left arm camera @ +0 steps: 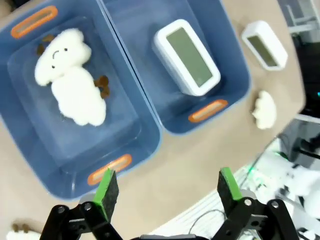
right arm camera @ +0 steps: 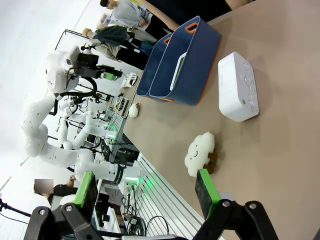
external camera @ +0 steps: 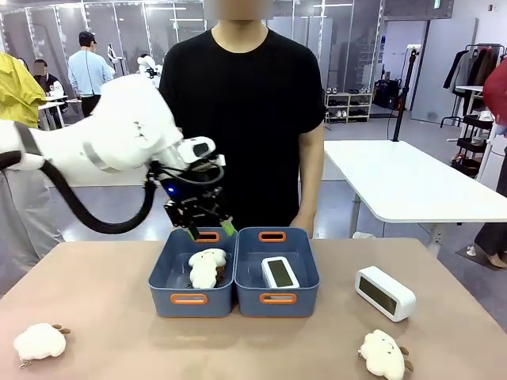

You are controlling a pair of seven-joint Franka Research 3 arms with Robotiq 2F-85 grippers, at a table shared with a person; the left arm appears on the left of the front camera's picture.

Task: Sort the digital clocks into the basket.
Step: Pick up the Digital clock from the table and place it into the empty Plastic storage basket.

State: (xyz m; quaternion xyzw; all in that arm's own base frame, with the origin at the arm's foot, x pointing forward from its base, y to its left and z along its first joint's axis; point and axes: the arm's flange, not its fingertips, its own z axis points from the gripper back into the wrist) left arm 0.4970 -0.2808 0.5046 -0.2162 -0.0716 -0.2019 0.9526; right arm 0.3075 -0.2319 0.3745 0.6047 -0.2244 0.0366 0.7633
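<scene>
One digital clock [external camera: 280,273] lies screen up in the right blue basket [external camera: 250,304], and in the left wrist view this clock [left arm camera: 187,57] sits inside the same basket [left arm camera: 231,55]. A second digital clock [external camera: 385,293] stands on the table to the right of the baskets, seen too as a white block [right arm camera: 238,86] in the right wrist view. My left gripper [external camera: 210,230] hangs open and empty over the near end of the baskets. My right gripper [right arm camera: 145,189] is open and empty, well back from that clock.
A sheep plush [external camera: 207,267] lies in the left basket. Two more plush sheep rest on the table, one at the front left [external camera: 40,342] and one at the front right [external camera: 384,354]. A person [external camera: 242,111] stands just behind the baskets.
</scene>
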